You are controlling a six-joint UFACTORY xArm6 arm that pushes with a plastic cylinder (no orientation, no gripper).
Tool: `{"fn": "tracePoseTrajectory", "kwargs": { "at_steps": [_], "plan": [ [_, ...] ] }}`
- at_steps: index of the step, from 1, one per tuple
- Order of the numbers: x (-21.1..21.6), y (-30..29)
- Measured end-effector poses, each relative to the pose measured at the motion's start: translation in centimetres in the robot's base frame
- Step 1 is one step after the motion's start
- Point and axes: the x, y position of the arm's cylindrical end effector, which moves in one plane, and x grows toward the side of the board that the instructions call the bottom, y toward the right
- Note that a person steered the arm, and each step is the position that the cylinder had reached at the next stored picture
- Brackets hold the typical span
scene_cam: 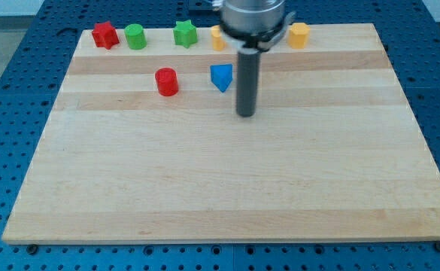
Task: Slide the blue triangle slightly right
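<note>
Just right of the glossy blue triangle block (221,77), on the pale striped wooden board (227,181), my tip (245,114) is set, apart from it. No claw is fitted to the smooth dark rod, so nothing is held. An orange block (218,38) at the view's top is half hidden behind the arm, its shape unclear.

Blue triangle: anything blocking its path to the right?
Only my tip itself. It sits just right of the blue triangle and slightly lower in the view, on the side the block must move toward. No other block lies to the triangle's right at that height.

One raised view looks down across the whole wooden board (227,188); probably from its near edge.
</note>
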Motion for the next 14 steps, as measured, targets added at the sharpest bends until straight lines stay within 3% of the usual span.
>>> {"fn": "tracePoseTrajectory", "kwargs": {
  "at_steps": [2, 5, 8, 10, 12, 14],
  "plan": [
    [-2.3, -4.3],
    [-2.3, -4.4],
    [-5.8, -6.8],
    [-9.9, -3.7],
    [-7.3, -1.9],
    [-7.8, 7.0]
  ]
}}
